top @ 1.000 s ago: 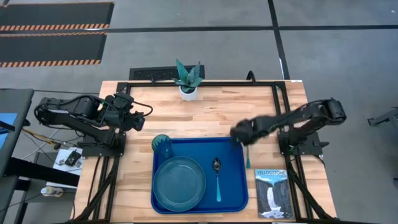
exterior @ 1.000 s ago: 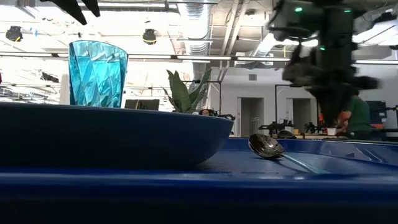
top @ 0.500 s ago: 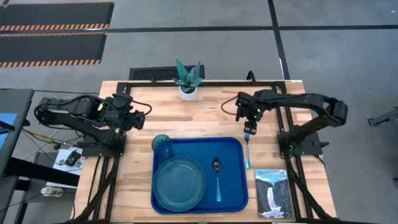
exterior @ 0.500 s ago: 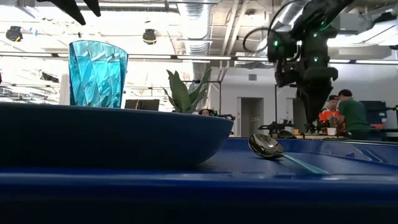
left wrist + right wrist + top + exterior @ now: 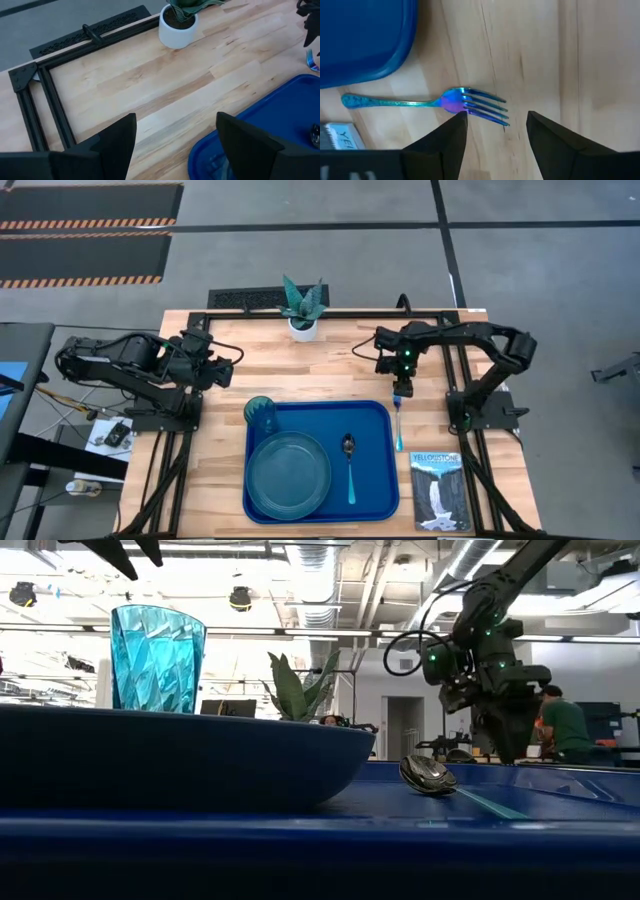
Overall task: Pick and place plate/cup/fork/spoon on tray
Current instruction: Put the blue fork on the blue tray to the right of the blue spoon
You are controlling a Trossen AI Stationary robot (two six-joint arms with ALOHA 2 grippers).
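Observation:
The blue tray point(image 5: 375, 480) lies at the near middle of the table. On it rest the teal plate point(image 5: 289, 475), the ribbed cup point(image 5: 261, 413) upright at its far left corner, and the spoon point(image 5: 349, 465). The fork point(image 5: 470, 104) lies flat on the wood just right of the tray point(image 5: 398, 428), tines toward the far edge. My right gripper point(image 5: 495, 125) hangs open over the tines, pointing down, and touches nothing. My left gripper point(image 5: 175, 145) waits open at the table's left, above bare wood.
A white pot with a spiky plant point(image 5: 302, 315) stands at the far edge. A waterfall booklet point(image 5: 438, 490) lies right of the tray, near the fork's handle end. Bare wood stretches between the tray and the far edge.
My right gripper has gone from above the tray's far right corner toward the table's far edge and a little right, and now hangs over the fork's tines. Its arm has drawn back toward the far edge. The fork lies where it was.

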